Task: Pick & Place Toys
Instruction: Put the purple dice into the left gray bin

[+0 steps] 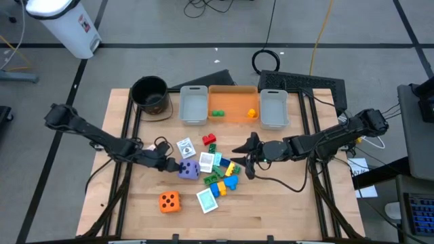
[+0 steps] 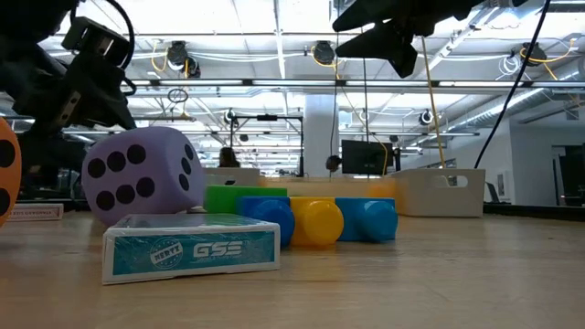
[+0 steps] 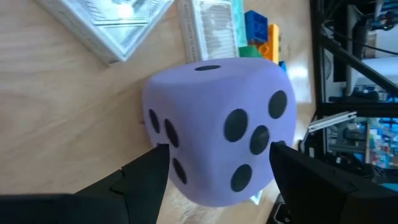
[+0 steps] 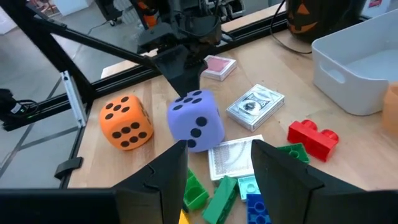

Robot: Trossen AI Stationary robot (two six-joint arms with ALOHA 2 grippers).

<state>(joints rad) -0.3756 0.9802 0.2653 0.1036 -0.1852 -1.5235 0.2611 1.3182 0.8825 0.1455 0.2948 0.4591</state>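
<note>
The left gripper (image 1: 175, 165) is held a little above the table, its fingers (image 3: 140, 180) straddling the purple die (image 1: 189, 169) — one on each flank, right against the sides, though whether they are actually squeezing it is hard to tell. The die is resting on the wood at the left edge of the toy cluster, with a white card pack (image 1: 185, 147) just behind it and another pale pack (image 1: 206, 161) beside it.

Over on the other side, the right gripper (image 1: 246, 153) is hovering above the table near the right edge of the pile, fingers (image 4: 166, 176) parted and holding nothing. Below and beside it the bricks (image 1: 222, 175) are lying jumbled — blue, green and yellow pieces touching one another, with a red brick (image 1: 209, 139) a little apart toward the bins.

The orange die (image 1: 169, 201) is sitting alone nearer the front edge, well apart from both grippers, and a teal card pack (image 1: 207, 199) is lying tilted just right of it.

At the back, the orange bin (image 1: 233, 105) is holding a green piece and a yellow piece, flanked by two grey bins (image 1: 193, 105), with the black pot (image 1: 149, 93) to the left.
</note>
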